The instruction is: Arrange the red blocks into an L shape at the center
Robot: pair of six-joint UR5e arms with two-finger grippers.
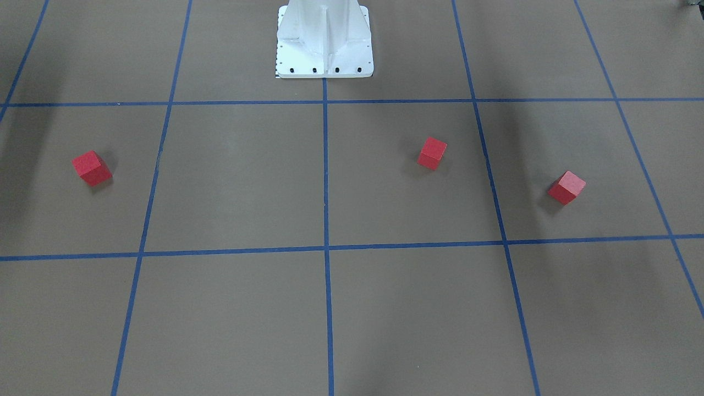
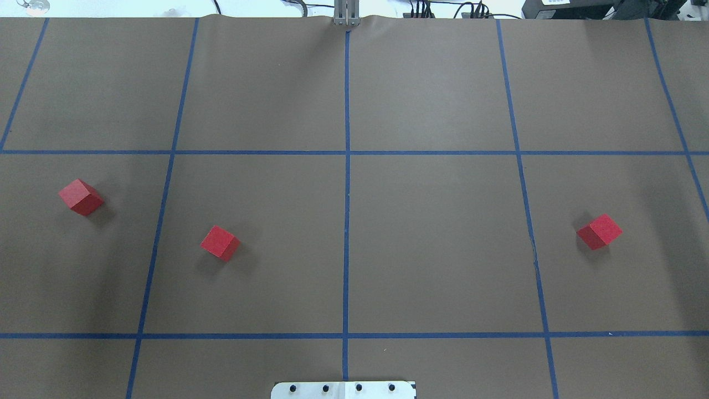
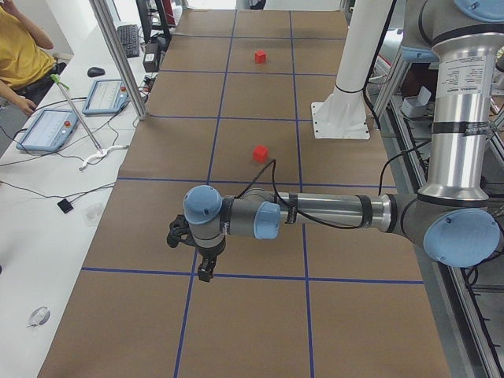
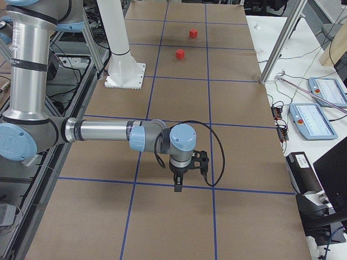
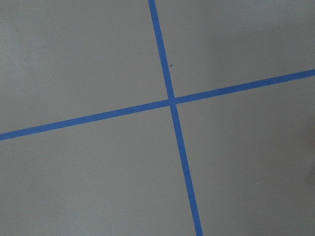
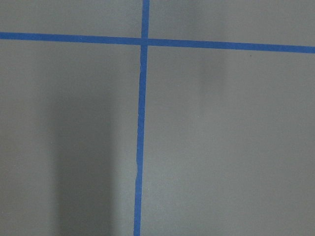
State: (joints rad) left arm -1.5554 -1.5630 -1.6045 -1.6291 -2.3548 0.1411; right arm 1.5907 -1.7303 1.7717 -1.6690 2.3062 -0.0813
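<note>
So nothing's in place yet: all three red blocks sit scattered on the counter [image 2: 432, 249], none touching.

Going by the white pedestal [image 1: 324, 38]:
- The inner left block [image 2: 220, 243] is out in front of it and a bit to the robot's left.
- The outer left block [image 2: 81, 197] is well further left.
- The right block [image 2: 599, 231] is way off to the pedestal's right.

The left claw [image 3: 205, 274] hangs over the counter far left of the pedestal, and the right claw [image 4: 177, 187] hangs far right of it. Neither has a block. They only show in the side views though, so I honestly can't tell if either one is released or clenched.

I'd start with the inner left block, since it's nearest the blue centre tape line [image 2: 347, 221] running out from the pedestal. Every block sits twisted against the grid, so turn the wrist until the fingers meet two flat faces, not corners. Come straight down, then set it square beside that line. After that, butt the other two flush against it, one in line and one round the corner.
</note>
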